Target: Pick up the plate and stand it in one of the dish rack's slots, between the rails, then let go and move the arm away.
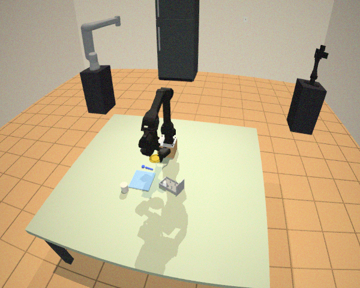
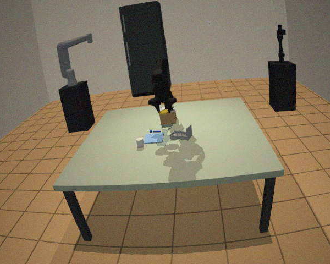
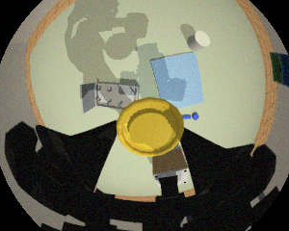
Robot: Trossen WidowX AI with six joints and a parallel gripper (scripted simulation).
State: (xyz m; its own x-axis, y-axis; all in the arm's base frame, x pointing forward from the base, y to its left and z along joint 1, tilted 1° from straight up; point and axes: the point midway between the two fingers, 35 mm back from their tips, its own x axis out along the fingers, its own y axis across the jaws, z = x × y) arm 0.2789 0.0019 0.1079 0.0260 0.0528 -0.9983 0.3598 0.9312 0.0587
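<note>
Black parallel-jaw gripper [image 3: 151,154] grips the round yellow plate [image 3: 150,126] in the air

Gripper is closed on the plate rim and holds it above the pale green table [image 1: 204,186], close to the arm's brown base block [image 2: 167,117]. The grey dish rack [image 1: 171,185] stands apart on the table, beside a light blue square mat [image 1: 141,180]; a white cup [image 1: 123,187] and a small blue pin [image 1: 147,167] are near the mat

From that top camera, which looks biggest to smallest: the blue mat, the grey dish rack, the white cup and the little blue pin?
1. Blue mat
2. Grey dish rack, close behind the mat
3. White cup
4. Blue pin, clearly smallest

All four lie close together on the table, so nearness to the camera hardly skews this.
</note>
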